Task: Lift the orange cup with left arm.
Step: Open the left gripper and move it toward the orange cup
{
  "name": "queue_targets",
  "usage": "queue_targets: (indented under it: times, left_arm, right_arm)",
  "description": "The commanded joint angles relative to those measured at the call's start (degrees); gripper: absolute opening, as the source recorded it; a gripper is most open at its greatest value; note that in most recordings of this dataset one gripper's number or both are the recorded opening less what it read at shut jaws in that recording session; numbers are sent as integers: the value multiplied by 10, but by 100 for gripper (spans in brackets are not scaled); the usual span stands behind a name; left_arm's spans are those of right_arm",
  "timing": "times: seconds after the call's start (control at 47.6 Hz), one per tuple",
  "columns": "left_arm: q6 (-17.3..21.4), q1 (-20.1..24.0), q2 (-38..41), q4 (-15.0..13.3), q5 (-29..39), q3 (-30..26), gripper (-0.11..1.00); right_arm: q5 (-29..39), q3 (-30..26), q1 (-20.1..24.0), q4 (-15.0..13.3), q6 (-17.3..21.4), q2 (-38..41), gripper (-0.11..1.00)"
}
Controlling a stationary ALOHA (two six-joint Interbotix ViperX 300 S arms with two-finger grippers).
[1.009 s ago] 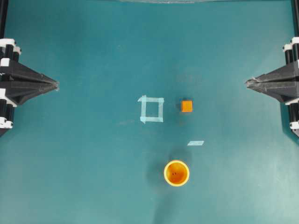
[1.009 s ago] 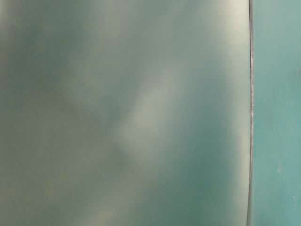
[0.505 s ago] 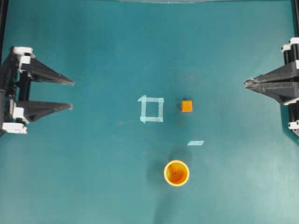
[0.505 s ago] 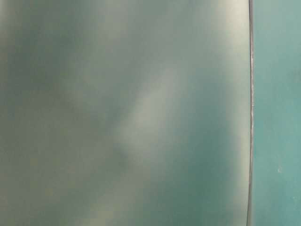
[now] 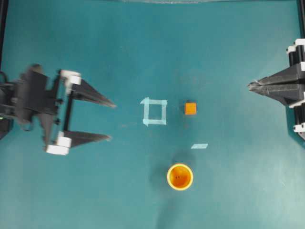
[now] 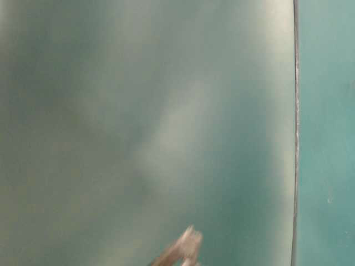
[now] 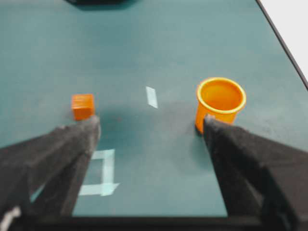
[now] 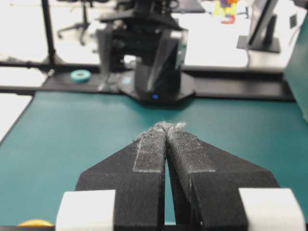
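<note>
The teal table point(image 5: 95, 191) carries little: a square outline of pale tape point(image 5: 154, 111) at its middle, an orange cube point(image 5: 190, 109) just to the square's three o'clock, a short tape strip point(image 5: 199, 146) toward five o'clock from the square, and the orange cup point(image 5: 180, 177) standing upright and alone near the table's six o'clock edge, mouth up, with two dark dots visible in its bottom. The left arm point(image 5: 28, 98) reaches in from nine o'clock, and the left gripper point(image 5: 110, 120) hangs with its jaws spread wide and nothing between them, its tips well short of the tape square and well apart from the cup. The right gripper point(image 5: 249, 86) sits parked at three o'clock with its fingers pressed together on nothing, out of the way. The step in hand looks like the approach. From the overhead view the cup lies toward the gripper's four o'clock, so the arm should swing that way and extend, and come down as it goes. In the left wrist view the cup point(image 7: 220, 102) sits off to the right, just behind the right-hand finger point(image 7: 250, 163), so the wrist needs to bring the cup between both fingers before closing. The cube point(image 7: 83, 106) is on the left side of that view and should stay clear of the sweep. A light plastic cup will likely skid or tip if one finger meets it first, so straddle the wall evenly, low enough to grip below the flared rim, then close gently and lift straight up.
</note>
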Motion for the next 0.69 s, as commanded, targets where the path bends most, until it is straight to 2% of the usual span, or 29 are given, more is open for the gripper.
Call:
queue_targets:
  times: [0.0, 0.252, 0.462, 0.673]
  left_arm:
    - [1, -8, 36, 1, 10, -41, 85]
    - [1, -24, 138, 2, 72, -105, 85]
    - [-4, -51, 178, -1, 73, -123, 85]
    - [-36, -72, 216, -1, 67, -136, 85]
  right_arm:
    - [-2, -16, -1, -1, -1, 2, 0]
    - [-1, -18, -1, -1, 0, 2, 0]
    - [-1, -19, -1, -1, 2, 2, 0]
    - [-1, -20, -1, -1, 1, 2, 0]
